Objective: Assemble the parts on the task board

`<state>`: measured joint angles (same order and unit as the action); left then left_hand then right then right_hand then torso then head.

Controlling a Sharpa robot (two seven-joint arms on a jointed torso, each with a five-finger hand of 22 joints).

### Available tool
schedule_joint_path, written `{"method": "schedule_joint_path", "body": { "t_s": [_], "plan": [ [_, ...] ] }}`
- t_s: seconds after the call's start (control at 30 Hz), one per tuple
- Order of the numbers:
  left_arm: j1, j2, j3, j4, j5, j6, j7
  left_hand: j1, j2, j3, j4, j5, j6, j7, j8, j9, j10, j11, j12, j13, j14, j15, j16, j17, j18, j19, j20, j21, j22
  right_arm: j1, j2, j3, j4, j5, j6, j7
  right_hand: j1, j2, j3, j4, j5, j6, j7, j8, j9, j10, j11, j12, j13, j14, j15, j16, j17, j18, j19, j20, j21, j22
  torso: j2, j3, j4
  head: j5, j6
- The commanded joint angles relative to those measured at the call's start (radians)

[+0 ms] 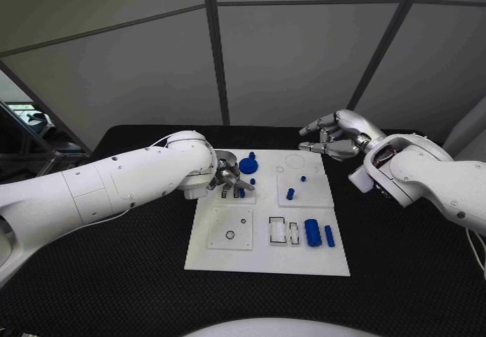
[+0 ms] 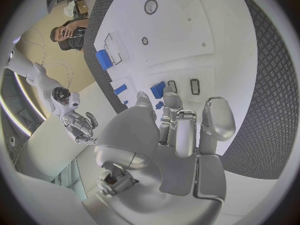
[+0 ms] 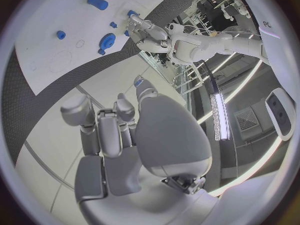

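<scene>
Hands first, operator. Your left hand (image 1: 227,177) sits low over the far-left part of the task board (image 1: 265,260), fingers bunched down at a small blue part (image 1: 241,192) beside two narrow slots. In the left wrist view the fingertips (image 2: 164,104) crowd round a blue block (image 2: 158,89) and a smaller blue bit, but you cannot tell whether anything is actually pinched there; the fingers hide the contact.

Your right hand (image 1: 336,137) hangs off the board's far-right corner, above the black table (image 1: 101,281), fingers curled inward and apart from every part. The right wrist view shows its palm and fingers (image 3: 103,130) with nothing between them.

Outward from the left hand: a blue gear (image 1: 248,166) stands just beyond it on the far-left quarter, with a small blue peg close by. On the far-right panel you see two small blue pegs (image 1: 291,193), one nearer you, one further off, plus a faint circular recess near the far edge.

Near row: a square inset plate (image 1: 231,228) with two round holes on the left; rectangular pockets (image 1: 277,230) in the middle; a thick blue cylinder (image 1: 312,229) and a thinner blue rod (image 1: 329,236) lying side by side at the right, parallel, just apart.
</scene>
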<state>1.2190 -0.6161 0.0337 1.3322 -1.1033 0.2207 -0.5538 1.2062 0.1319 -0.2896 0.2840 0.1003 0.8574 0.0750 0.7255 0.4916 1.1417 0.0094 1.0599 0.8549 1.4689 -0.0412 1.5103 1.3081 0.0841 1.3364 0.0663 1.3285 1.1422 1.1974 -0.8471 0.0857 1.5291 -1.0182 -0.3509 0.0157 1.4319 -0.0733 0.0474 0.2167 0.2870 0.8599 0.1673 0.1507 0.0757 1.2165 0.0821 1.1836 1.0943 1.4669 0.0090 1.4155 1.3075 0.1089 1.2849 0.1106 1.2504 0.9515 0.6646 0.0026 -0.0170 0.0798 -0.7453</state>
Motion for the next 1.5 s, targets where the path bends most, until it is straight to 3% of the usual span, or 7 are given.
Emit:
{"method": "schedule_joint_path", "body": {
  "t_s": [0.03,0.77,1.1,1.2,1.37,1.47,1.5],
  "plan": [
    [0.002,0.002,0.0,0.0,-0.002,0.022,0.004,0.027,0.005,0.012,-0.007,0.007,-0.007,-0.001,0.008,0.003,-0.006,-0.002,0.001,0.001,0.066,-0.007,0.0,0.182,0.004,-0.007,-0.002,0.002,0.003,0.002,0.003,0.001,-0.002,-0.003,0.005,0.002,0.001,0.011,-0.004,0.002,0.004,0.006,0.002,0.006,-0.002,-0.006,-0.002,-0.006,-0.001,0.043,-0.008,-0.003,0.022,0.007,-0.006,-0.004,-0.004,-0.002,0.001,-0.0003,0.0002,-0.001,-0.002],
    [0.002,0.011,0.0,0.004,0.0,0.013,0.002,0.15,0.055,0.125,-0.044,0.008,-0.018,-0.008,0.006,0.013,-0.007,-0.008,-0.004,0.005,0.067,-0.012,0.002,0.185,0.004,-0.009,-0.007,0.006,0.02,0.002,0.014,0.001,-0.011,-0.003,0.007,0.007,0.002,0.01,-0.004,0.002,0.015,0.008,0.002,0.009,-0.002,-0.008,-0.002,-0.008,-0.003,0.042,-0.009,-0.005,0.02,0.008,-0.006,-0.005,-0.008,-0.007,0.001,-0.0006,0.0008,-0.001,-0.014],
    [0.002,0.003,0.0,0.009,0.048,-0.008,0.01,0.24,0.061,0.254,-0.09,0.01,-0.032,-0.017,-0.004,0.014,-0.011,-0.017,-0.014,0.006,0.068,-0.02,0.004,0.188,0.003,-0.009,-0.014,0.008,0.029,0.001,0.017,0.001,-0.016,-0.003,0.012,0.005,0.004,0.008,-0.004,0.003,0.039,0.009,0.001,0.011,-0.002,-0.01,-0.003,-0.01,-0.006,0.042,-0.009,-0.008,0.019,0.008,-0.006,-0.006,-0.013,-0.012,0.001,-0.0008,0.0011,-0.001,-0.016],
    [0.002,-0.003,0.0,0.013,0.074,-0.027,0.015,0.257,0.04,0.334,-0.1,0.009,-0.037,-0.015,-0.005,0.017,-0.009,-0.017,-0.02,0.005,0.069,-0.021,0.006,0.19,0.002,-0.009,-0.016,0.01,0.036,0.001,0.018,0.001,-0.018,-0.003,0.014,0.005,0.005,0.007,-0.004,0.004,0.043,0.009,0.001,0.012,-0.003,-0.011,-0.003,-0.01,-0.006,0.042,-0.009,-0.008,0.019,0.008,-0.006,-0.006,-0.014,-0.014,0.001,-0.0007,0.0022,-0.001,-0.016],
    [0.002,-0.019,0.0,0.026,0.127,-0.086,0.012,0.177,-0.082,0.61,-0.072,0.003,-0.039,-0.006,0.008,0.036,-0.016,-0.014,-0.051,-0.031,0.063,-0.014,-0.004,0.179,0.006,-0.019,-0.013,-0.002,0.031,0.001,0.02,0.001,-0.021,-0.003,0.017,0.003,0.005,0.007,-0.004,0.004,0.046,0.009,0.001,0.012,-0.003,-0.011,-0.003,-0.011,-0.006,0.042,-0.009,-0.008,0.019,0.008,-0.006,-0.006,-0.014,-0.014,0.001,-0.0006,0.0034,0.0,-0.015],
    [0.002,-0.035,0.0,0.041,0.16,-0.12,0.005,0.143,-0.121,0.715,-0.083,0.003,-0.041,-0.008,0.016,0.045,-0.016,-0.015,-0.053,-0.036,0.063,-0.013,-0.005,0.177,0.006,-0.019,-0.011,-0.004,0.033,0.001,0.02,0.001,-0.024,-0.003,0.02,0.002,0.005,0.007,-0.004,0.004,0.048,0.009,0.001,0.012,-0.003,-0.011,-0.003,-0.011,-0.007,0.042,-0.009,-0.008,0.019,0.008,-0.006,-0.006,-0.015,-0.014,0.0,-0.0009,0.0049,0.001,-0.015],
    [0.002,-0.039,0.0,0.046,0.165,-0.127,0.004,0.08,-0.16,0.82,-0.095,-0.002,-0.041,-0.001,0.028,0.056,-0.011,-0.015,-0.05,-0.037,0.063,-0.015,-0.005,0.178,0.004,-0.018,-0.007,-0.006,0.037,0.001,0.02,0.001,-0.025,-0.003,0.02,0.002,0.005,0.007,-0.004,0.004,0.048,0.009,0.001,0.012,-0.003,-0.011,-0.003,-0.011,-0.007,0.042,-0.009,-0.008,0.019,0.008,-0.006,-0.006,-0.015,-0.014,0.0,-0.0008,0.0048,0.001,-0.015]
  ]
}}
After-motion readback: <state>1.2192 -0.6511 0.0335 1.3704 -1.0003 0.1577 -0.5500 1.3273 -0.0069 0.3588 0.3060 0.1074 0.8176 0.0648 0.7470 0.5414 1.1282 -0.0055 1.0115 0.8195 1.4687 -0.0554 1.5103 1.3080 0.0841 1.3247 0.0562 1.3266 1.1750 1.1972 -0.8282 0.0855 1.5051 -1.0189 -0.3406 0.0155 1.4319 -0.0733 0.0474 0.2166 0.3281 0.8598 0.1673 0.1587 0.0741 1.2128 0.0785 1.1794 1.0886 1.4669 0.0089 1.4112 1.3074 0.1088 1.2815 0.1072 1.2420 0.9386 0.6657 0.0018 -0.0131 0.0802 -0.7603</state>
